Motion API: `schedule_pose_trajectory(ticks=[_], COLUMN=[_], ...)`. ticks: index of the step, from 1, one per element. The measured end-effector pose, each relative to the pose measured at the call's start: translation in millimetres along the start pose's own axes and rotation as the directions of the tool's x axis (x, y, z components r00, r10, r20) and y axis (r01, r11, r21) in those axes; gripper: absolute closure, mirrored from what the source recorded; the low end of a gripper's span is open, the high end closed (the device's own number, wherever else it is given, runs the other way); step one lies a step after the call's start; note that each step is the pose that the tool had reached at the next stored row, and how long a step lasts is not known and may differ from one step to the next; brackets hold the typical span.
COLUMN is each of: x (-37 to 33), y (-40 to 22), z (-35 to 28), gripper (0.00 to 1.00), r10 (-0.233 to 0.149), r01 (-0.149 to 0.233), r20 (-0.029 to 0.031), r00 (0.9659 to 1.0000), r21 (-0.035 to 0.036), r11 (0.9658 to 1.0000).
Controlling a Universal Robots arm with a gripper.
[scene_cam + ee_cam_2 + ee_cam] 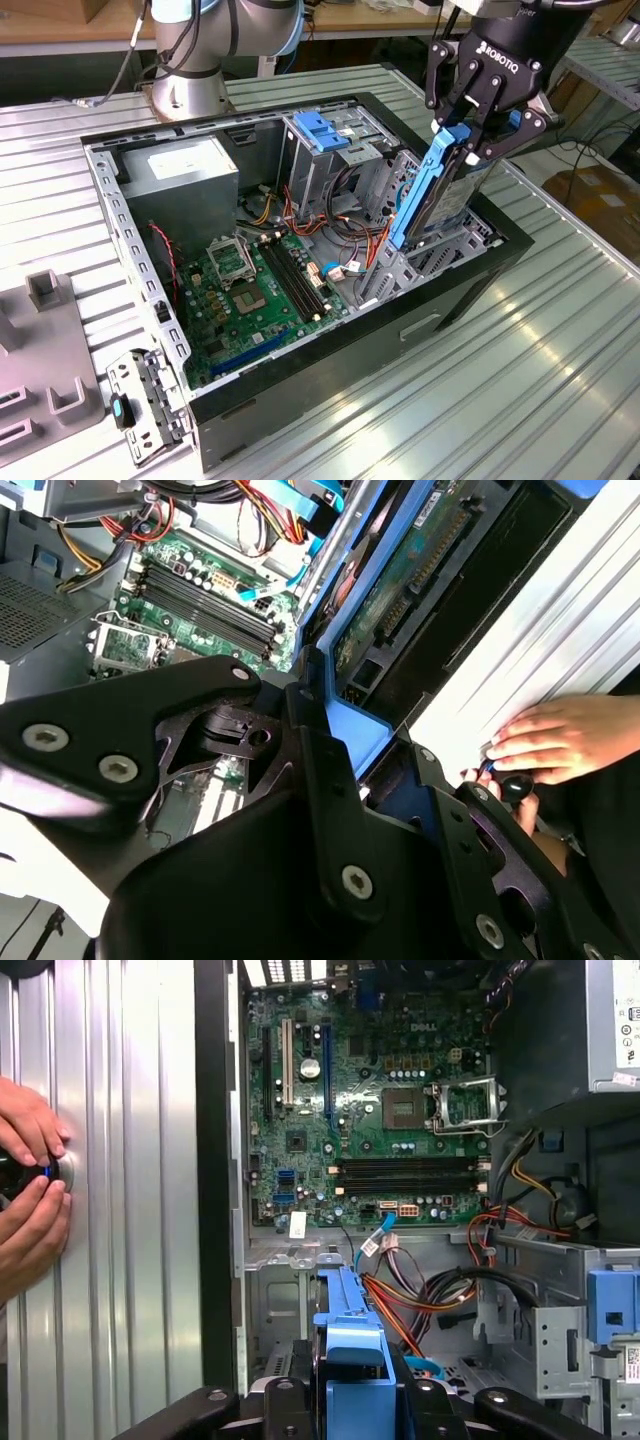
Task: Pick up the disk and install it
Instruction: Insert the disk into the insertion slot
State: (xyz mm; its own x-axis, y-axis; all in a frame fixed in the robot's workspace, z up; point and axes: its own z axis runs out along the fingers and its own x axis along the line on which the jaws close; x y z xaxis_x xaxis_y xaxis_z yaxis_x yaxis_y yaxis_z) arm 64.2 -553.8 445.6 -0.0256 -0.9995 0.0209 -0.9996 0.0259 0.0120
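Observation:
The disk [455,195], dark metal in a thin blue carrier frame, hangs on edge with its lower end inside the open computer case [300,370], over the bay on the exterior view's right. My gripper [470,135] is shut on its upper end. In the second wrist view the disk's green circuit side [400,590] runs down between my black fingers [320,740]. In the first wrist view the blue carrier [350,1340] points down toward the metal bay floor beside the orange and blue cables.
Inside the case are a grey drive cage with a blue handle [318,130], a grey power supply [185,170] and the motherboard [250,290]. A person's hands [25,1190] rest on a black knob on the ribbed table. A loose metal bracket [145,405] lies by the case.

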Motion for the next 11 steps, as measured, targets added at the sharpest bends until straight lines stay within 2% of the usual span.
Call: schedule_pose_trajectory(ticks=[6, 11], x=[0.1, 0.1], y=[0.0, 0.0], z=[3.7, 3.8], gripper=[0.63, 0.63], r10=[0.0, 0.0], r01=[0.0, 0.0], r20=[0.0007, -0.0003], r00=[1.0, 1.0], r21=[0.0001, 0.0], r11=[1.0, 1.0])
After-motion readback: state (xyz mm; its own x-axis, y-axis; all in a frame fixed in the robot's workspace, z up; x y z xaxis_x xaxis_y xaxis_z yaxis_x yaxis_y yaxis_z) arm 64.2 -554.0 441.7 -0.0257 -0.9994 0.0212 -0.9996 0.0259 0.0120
